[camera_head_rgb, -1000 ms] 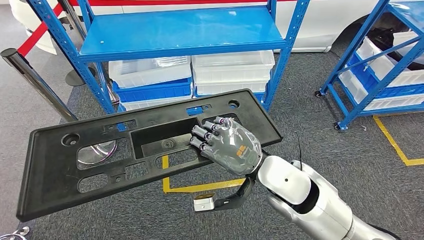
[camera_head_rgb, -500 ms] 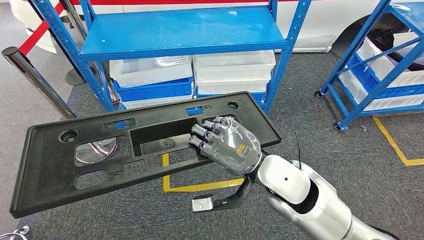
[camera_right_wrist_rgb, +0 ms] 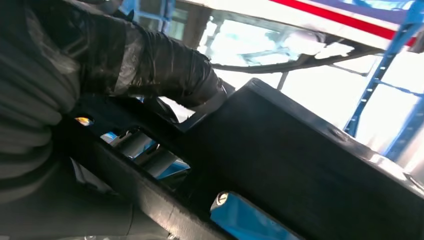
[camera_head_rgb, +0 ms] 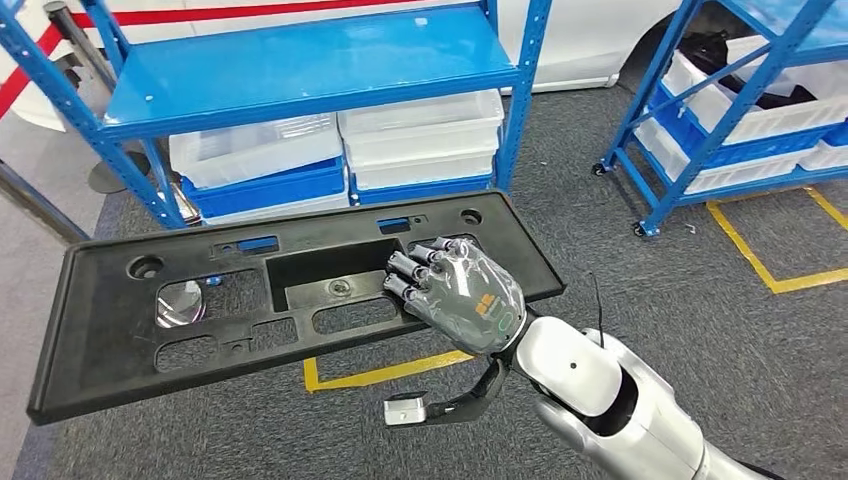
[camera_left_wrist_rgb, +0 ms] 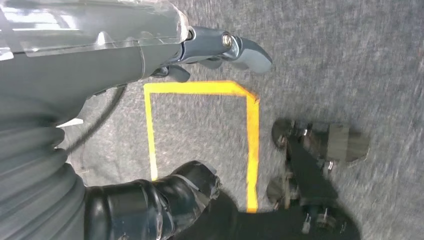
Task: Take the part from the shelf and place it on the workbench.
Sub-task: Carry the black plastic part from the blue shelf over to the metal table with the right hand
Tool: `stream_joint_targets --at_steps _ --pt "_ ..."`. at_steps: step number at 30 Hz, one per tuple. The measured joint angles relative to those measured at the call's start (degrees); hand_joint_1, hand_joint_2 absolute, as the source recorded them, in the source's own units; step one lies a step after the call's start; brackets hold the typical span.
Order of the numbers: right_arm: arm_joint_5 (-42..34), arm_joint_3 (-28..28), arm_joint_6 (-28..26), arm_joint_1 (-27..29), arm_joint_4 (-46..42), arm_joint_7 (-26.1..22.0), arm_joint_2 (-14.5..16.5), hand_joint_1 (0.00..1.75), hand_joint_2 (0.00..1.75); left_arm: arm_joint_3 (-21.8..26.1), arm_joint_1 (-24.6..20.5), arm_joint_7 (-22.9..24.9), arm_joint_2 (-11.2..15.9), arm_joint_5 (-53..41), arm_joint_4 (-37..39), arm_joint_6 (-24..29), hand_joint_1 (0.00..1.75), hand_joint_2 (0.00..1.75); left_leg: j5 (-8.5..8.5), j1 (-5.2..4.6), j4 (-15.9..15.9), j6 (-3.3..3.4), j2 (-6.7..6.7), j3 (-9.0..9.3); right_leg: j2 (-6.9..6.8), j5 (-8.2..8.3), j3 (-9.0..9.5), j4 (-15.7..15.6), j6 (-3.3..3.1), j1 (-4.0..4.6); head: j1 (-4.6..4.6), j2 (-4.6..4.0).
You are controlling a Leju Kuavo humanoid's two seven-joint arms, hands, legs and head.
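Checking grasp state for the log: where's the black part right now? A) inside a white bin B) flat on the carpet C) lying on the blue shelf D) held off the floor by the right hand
D: the right hand grips the black part at its central opening, and the panel sits in the air in front of the blue shelf, above the carpet.

This was a workshop or factory storeroom, of the kind tied to car assembly. A blue steel shelf rack (camera_head_rgb: 300,65) stood on grey carpet-like flooring (camera_head_rgb: 700,300), with white plastic bins (camera_head_rgb: 420,135) and a blue bin (camera_head_rgb: 265,188) stacked under its shelf. To the right of that rack stood a second blue rack on castors (camera_head_rgb: 720,110), also loaded with white bins. Yellow floor-marking tape (camera_head_rgb: 385,370) lay in front of the rack, and a white car body with a red stripe (camera_head_rgb: 590,40) stood behind it.
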Motion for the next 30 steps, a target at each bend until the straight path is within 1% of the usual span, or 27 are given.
stream_joint_targets --at_steps 1,2,3,4,5,6,7,8,9,11,12,13,14,15,16,17,18,19,20,21,22,23,24,26,27,28,30 --pt "0.13 -0.16 -0.01 0.08 -0.04 0.0 0.08 1.75 1.75 -0.02 -0.01 0.02 -0.04 0.0 0.0 0.1 0.0 1.75 -0.99 0.16 1.02 -0.19 -0.77 -0.35 0.59 0.24 -0.08 -0.16 -0.5 -0.03 -0.02 0.0" --pt "0.23 -0.3 -0.02 0.14 -0.09 0.0 0.19 1.75 1.75 -0.03 -0.01 0.02 -0.07 0.0 0.0 0.21 0.0 1.75 -2.56 0.25 3.02 -0.3 -1.94 -1.15 1.15 0.47 -0.14 -0.34 -0.96 -0.05 -0.02 0.0" --pt "0.29 -0.4 -0.02 0.19 -0.12 0.0 0.31 1.75 1.75 -0.04 0.01 0.02 -0.07 0.0 0.0 0.3 0.0 1.75 -4.67 0.25 6.29 -0.29 -3.4 -2.54 1.71 0.67 -0.23 -0.44 -1.33 0.01 -0.02 0.0" --pt "0.3 -0.45 -0.02 0.24 -0.12 0.0 0.42 1.75 1.75 -0.05 0.05 0.02 -0.07 0.0 0.0 0.36 0.0 1.75 -6.84 0.14 10.36 -0.15 -4.39 -4.32 2.36 0.81 -0.4 -0.47 -1.59 0.17 -0.02 0.0" --pt "0.31 -0.46 -0.01 0.33 -0.12 -0.01 0.51 1.75 1.75 -0.06 0.11 0.03 -0.07 0.0 0.0 0.39 0.0 1.75 -8.34 0.01 14.07 0.02 -4.85 -5.98 3.08 0.92 -0.56 -0.44 -1.77 0.37 -0.02 0.0" --pt "0.32 -0.46 -0.01 0.47 -0.12 -0.01 0.56 1.75 1.75 -0.07 0.17 0.03 -0.07 0.0 0.0 0.4 0.0 1.75 -8.92 -0.13 16.48 0.27 -5.07 -7.07 3.87 1.0 -0.7 -0.39 -1.91 0.59 -0.01 0.0" --pt "0.35 -0.46 -0.01 0.61 -0.12 -0.01 0.58 1.75 1.75 -0.07 0.24 0.04 -0.07 0.0 0.0 0.42 0.0 1.75 -8.39 -0.26 16.78 0.6 -5.18 -7.18 4.68 1.06 -0.78 -0.33 -1.99 0.8 -0.01 0.0" --pt "0.39 -0.48 -0.01 0.72 -0.12 -0.01 0.59 1.75 1.75 -0.08 0.28 0.04 -0.07 0.0 0.0 0.42 0.0 1.75 -6.72 -0.39 14.53 1.04 -5.48 -6.07 5.51 1.1 -0.79 -0.27 -2.02 0.98 -0.01 0.0" --pt "0.43 -0.51 -0.02 0.8 -0.12 -0.01 0.6 1.75 1.75 -0.09 0.3 0.02 -0.07 0.0 0.0 0.42 0.0 1.75 -4.53 -0.51 10.6 1.57 -6.39 -4.14 6.31 1.13 -0.76 -0.22 -2.01 1.09 -0.01 0.0" --pt "0.52 -0.59 -0.03 0.84 -0.11 -0.01 0.63 1.75 1.75 -0.14 0.28 -0.04 0.1 0.0 0.03 0.4 0.0 1.75 -1.69 -0.58 3.15 2.49 -9.62 -0.64 7.7 1.3 -0.9 -0.12 -1.72 1.16 0.01 0.0" --pt "0.57 -0.62 -0.04 0.87 -0.1 -0.01 0.67 1.75 1.75 -0.16 0.26 -0.08 0.15 0.0 0.05 0.39 0.0 1.75 -1.25 -0.67 1.24 2.68 -10.73 0.2 8.34 1.47 -1.11 -0.12 -1.41 0.99 0.02 0.0" --pt "0.61 -0.64 -0.06 0.92 -0.1 -0.01 0.71 1.75 1.75 -0.19 0.2 -0.1 0.19 0.0 0.07 0.38 0.0 1.75 -1.32 -0.77 0.6 2.72 -11.12 0.44 8.99 1.7 -1.34 -0.18 -1.0 0.77 0.01 0.0" --pt "0.65 -0.66 -0.07 0.99 -0.11 -0.02 0.75 1.75 1.75 -0.21 0.13 -0.12 0.14 0.0 0.06 0.37 0.0 1.75 -1.1 -0.92 0.25 2.65 -10.44 0.58 9.77 1.96 -1.51 -0.33 -0.55 0.58 -0.01 0.0" --pt "0.66 -0.71 -0.08 1.1 -0.12 -0.02 0.78 1.75 1.75 -0.24 0.07 -0.13 0.06 0.0 0.05 0.36 0.0 1.75 -0.83 -0.83 -0.11 2.71 -9.61 0.76 9.97 2.1 -1.63 -0.43 -0.16 0.5 0.0 0.0" --pt "0.67 -0.81 -0.09 1.17 -0.13 -0.02 0.78 1.75 1.75 -0.26 0.06 -0.13 0.0 0.0 0.04 0.35 0.0 1.75 -0.52 -0.7 -0.61 2.87 -8.79 0.97 8.95 1.81 -1.84 -0.11 0.15 0.67 0.07 0.0" --pt "0.68 -0.95 -0.09 1.19 -0.14 -0.02 0.78 1.75 1.75 -0.27 0.09 -0.13 -0.06 0.0 0.03 0.34 0.0 1.75 -0.22 -0.57 -1.11 3.08 -7.84 1.16 7.23 0.91 -2.43 1.1 0.4 0.87 0.17 0.0" --pt "0.7 -1.09 -0.1 1.22 -0.15 -0.02 0.79 1.75 1.75 -0.27 0.15 -0.13 -0.12 0.0 0.02 0.34 0.0 1.75 -0.01 -0.47 -1.45 3.28 -6.93 1.25 5.05 -0.62 -3.51 3.46 0.56 0.98 0.27 0.0" --pt "0.72 -1.2 -0.1 1.24 -0.15 -0.02 0.79 1.75 1.75 -0.27 0.22 -0.13 -0.11 0.0 0.02 0.35 0.0 1.75 0.04 -0.58 -1.55 3.44 -6.07 1.22 3.22 -2.52 -5.1 6.86 0.74 0.99 0.35 0.0" --pt "0.73 -1.25 -0.1 1.31 -0.14 -0.02 0.8 1.75 1.75 -0.27 0.28 -0.12 -0.11 0.0 0.02 0.36 0.0 1.75 0.02 -0.64 -1.52 3.51 -5.16 1.13 2.4 -4.22 -6.77 10.5 0.91 0.81 0.35 0.0" --pt "0.76 -1.26 -0.1 1.41 -0.12 -0.02 0.8 1.75 1.75 -0.27 0.32 -0.1 -0.11 0.0 0.02 0.36 0.0 1.75 -0.02 -0.68 -1.47 3.5 -4.27 1.05 2.07 -5.16 -7.93 13.22 1.08 0.64 0.36 0.0" --pt "0.79 -1.28 -0.1 1.51 -0.1 -0.02 0.8 1.75 1.75 -0.27 0.32 -0.08 -0.12 0.0 0.02 0.37 0.0 1.75 -0.07 -0.7 -1.42 3.46 -3.4 1.01 1.9 -5.12 -8.15 14.15 1.21 0.5 0.35 0.0" --pt "0.86 -1.33 -0.1 1.56 -0.1 -0.02 0.79 1.75 1.75 -0.27 0.31 -0.06 -0.13 0.0 0.02 0.37 0.0 1.75 -0.15 -0.7 -1.35 3.38 -2.6 1.02 1.69 -4.05 -7.13 12.71 1.26 0.43 0.36 0.0" --pt "0.93 -1.41 -0.12 1.58 -0.1 -0.02 0.79 1.75 1.75 -0.27 0.26 -0.04 -0.16 0.0 0.02 0.37 0.0 1.75 -0.26 -0.71 -1.26 3.24 -1.87 1.07 1.17 -2.3 -5.0 9.21 1.16 0.45 0.36 0.0" --pt "1.05 -1.57 -0.14 1.56 -0.13 -0.02 0.82 1.75 1.75 -0.28 0.18 -0.01 -0.25 0.0 0.02 0.38 0.0 1.75 -0.55 -0.85 -1.07 2.82 -0.55 1.24 -1.32 -0.01 -0.66 1.48 0.43 0.95 0.35 0.0" --pt "1.08 -1.61 -0.16 1.54 -0.14 -0.02 0.86 1.75 1.75 -0.29 0.13 0.0 -0.29 0.0 0.02 0.39 0.0 1.75 -0.65 -0.93 -1.02 2.53 0.01 1.32 -2.19 0.43 0.52 -0.79 0.0 1.29 0.35 0.0" --pt "1.09 -1.64 -0.16 1.54 -0.15 -0.02 0.88 1.75 1.75 -0.3 0.07 0.02 -0.31 0.0 0.02 0.42 0.0 1.75 -0.73 -1.01 -1.03 2.23 0.56 1.4 -2.61 0.33 0.79 -1.57 -0.39 1.59 0.35 0.0" --pt "1.13 -1.74 -0.19 1.62 -0.19 -0.02 0.9 1.75 1.75 -0.31 -0.07 0.04 -0.32 0.0 0.02 0.46 0.0 1.75 -0.82 -1.12 -1.16 1.61 1.69 1.62 -1.31 0.67 0.62 -1.74 -0.97 1.64 0.35 0.0"
